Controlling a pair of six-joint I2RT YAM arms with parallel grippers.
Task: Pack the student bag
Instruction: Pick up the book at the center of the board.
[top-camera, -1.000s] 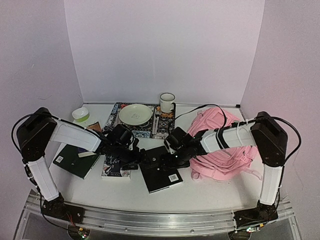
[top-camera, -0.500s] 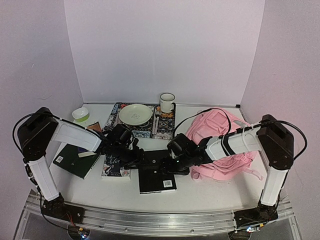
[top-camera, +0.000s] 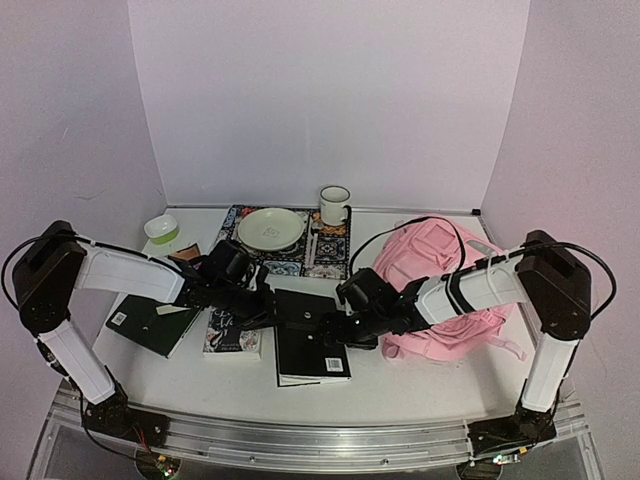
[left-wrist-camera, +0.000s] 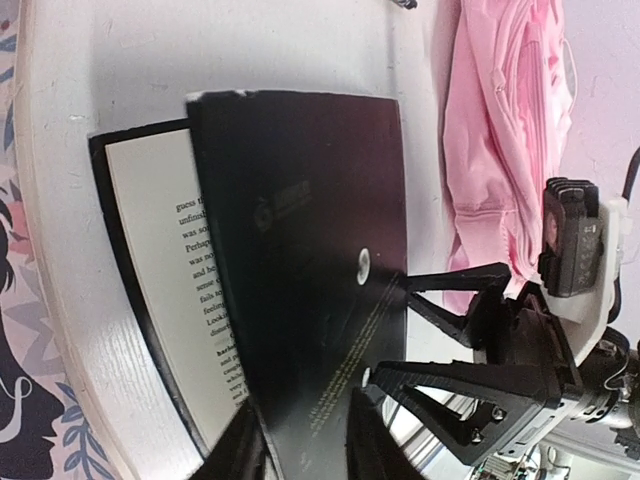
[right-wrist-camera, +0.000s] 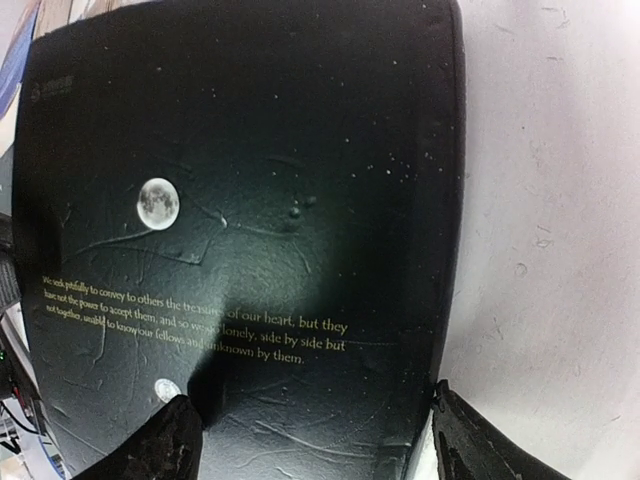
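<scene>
The student bag (top-camera: 450, 290) lies slumped at the right of the table, and its pink fabric (left-wrist-camera: 490, 130) also shows in the left wrist view. A black book (top-camera: 312, 338) lies at the centre front. My left gripper (top-camera: 268, 308) is partly open at the left edge of its cover (left-wrist-camera: 300, 300), which is lifted off a printed page (left-wrist-camera: 165, 250). Over the book's right side, my right gripper (top-camera: 337, 328) stands open, its fingers (right-wrist-camera: 180, 440) wide apart above the starry black cover (right-wrist-camera: 250, 200). Its black fingers (left-wrist-camera: 460, 300) face the left wrist camera.
A dark green book (top-camera: 150, 322) and an illustrated book (top-camera: 232, 338) lie at the left front. Behind them a patterned mat (top-camera: 318, 252) carries a plate (top-camera: 270, 228), with a mug (top-camera: 334, 205) beside it. A small green and white bowl (top-camera: 161, 230) sits far left.
My left gripper is still partly open at the book's cover edge, and the book has moved left and square to the table. The left arm's elbow swung outward; the right gripper followed the book and stayed open.
</scene>
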